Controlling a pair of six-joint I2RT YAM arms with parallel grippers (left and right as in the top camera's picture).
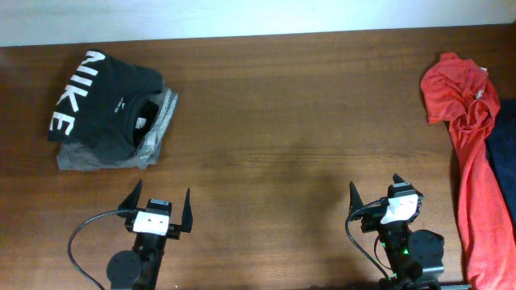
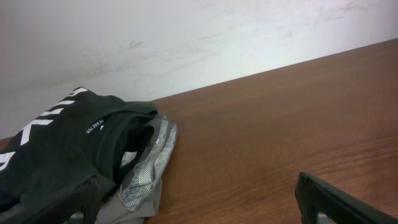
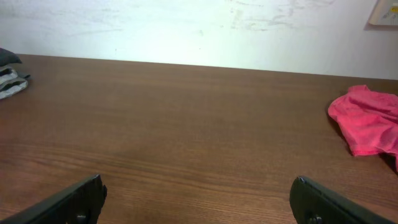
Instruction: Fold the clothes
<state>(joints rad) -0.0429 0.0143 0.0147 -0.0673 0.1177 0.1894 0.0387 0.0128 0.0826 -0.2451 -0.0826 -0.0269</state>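
Observation:
The red-orange T-shirt [image 1: 472, 137] lies crumpled in a long strip along the table's right edge; its upper end shows in the right wrist view [image 3: 368, 127]. My left gripper [image 1: 160, 201] is open and empty near the front edge, left of centre. My right gripper [image 1: 375, 193] is open and empty near the front edge, left of the shirt and apart from it.
A folded black NIKE garment [image 1: 101, 97] lies on a folded grey garment [image 1: 153, 133] at the back left; both show in the left wrist view [image 2: 68, 146]. A dark blue cloth [image 1: 505, 157] lies at the right edge beside the shirt. A white wall [image 3: 186, 28] runs behind the wooden table [image 1: 282, 137].

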